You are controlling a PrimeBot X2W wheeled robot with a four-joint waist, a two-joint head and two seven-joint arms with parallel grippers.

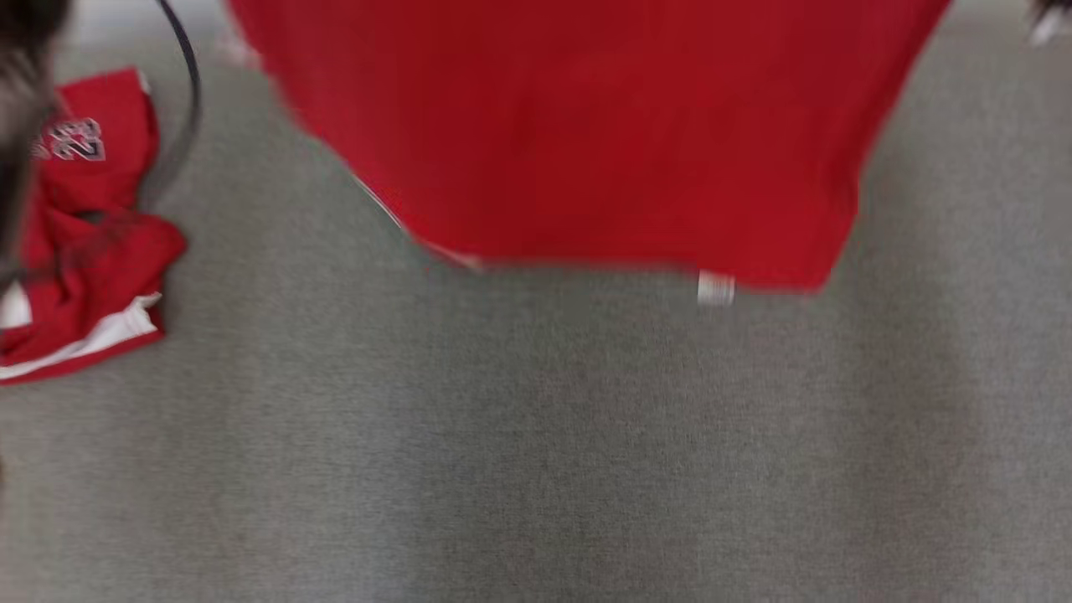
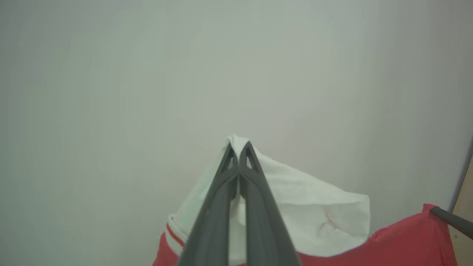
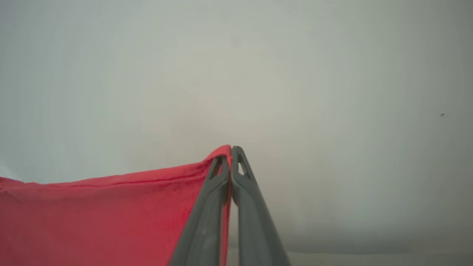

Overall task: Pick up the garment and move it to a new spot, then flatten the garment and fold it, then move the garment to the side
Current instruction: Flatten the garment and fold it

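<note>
The garment (image 1: 586,142) is a red shirt, blurred, held up and spread across the top of the head view, with its lower hem and a small white tag (image 1: 714,289) hanging above the grey surface. In the left wrist view my left gripper (image 2: 239,147) is shut on a white part of the garment (image 2: 303,207), and red cloth shows below it. In the right wrist view my right gripper (image 3: 231,151) is shut on a corner of the garment (image 3: 92,218), whose red edge stretches away to the left.
A second red garment (image 1: 92,243) with a white number and white trim lies crumpled at the left of the grey surface (image 1: 536,461). A dark cable (image 1: 188,92) curves beside it. A dark blurred shape (image 1: 17,126) covers the left edge.
</note>
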